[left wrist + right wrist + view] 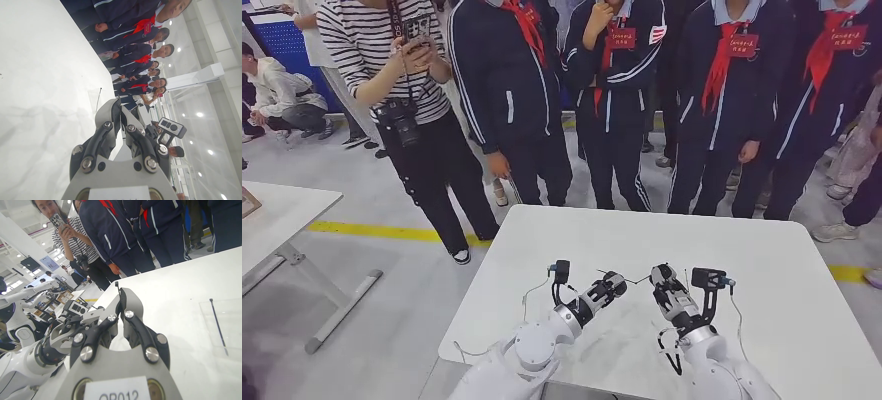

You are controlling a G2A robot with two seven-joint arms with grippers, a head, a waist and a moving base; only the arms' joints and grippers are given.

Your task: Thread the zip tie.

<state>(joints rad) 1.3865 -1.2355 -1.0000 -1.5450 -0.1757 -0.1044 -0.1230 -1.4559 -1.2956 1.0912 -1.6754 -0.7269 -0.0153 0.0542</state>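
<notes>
Status: right hand (pixel 121 291) is pressed together, pinching the zip tie (pixel 117 284). The head end pokes out just past its fingertips and the strap runs back between the pads. The left hand (pixel 118 101) is also pressed together. A thin dark sliver shows at its tips, so I read it as pinching the tail end, but I'm not certain. In the top view a thin dark line spans the gap between the two hands, which sit above the counter (pixel 170 285) with their tips near and facing each other. Step in hand, my read: feed the tail into the head slot, not yet done. To do it well, hold both pinches firm and leave only a short free tail ahead of the left hand so it doesn't flex away. Turn the right hand so the slot faces the left fingertips square-on, then close the gap slowly along the slot axis. Likely misses: the tail glances off the head, or the head twists in the pads. A spare zip tie (pixel 218 325) lies flat on a clear sheet (pixel 232 317) on the counter, well off to the side of the right hand. Leave it alone.
</notes>
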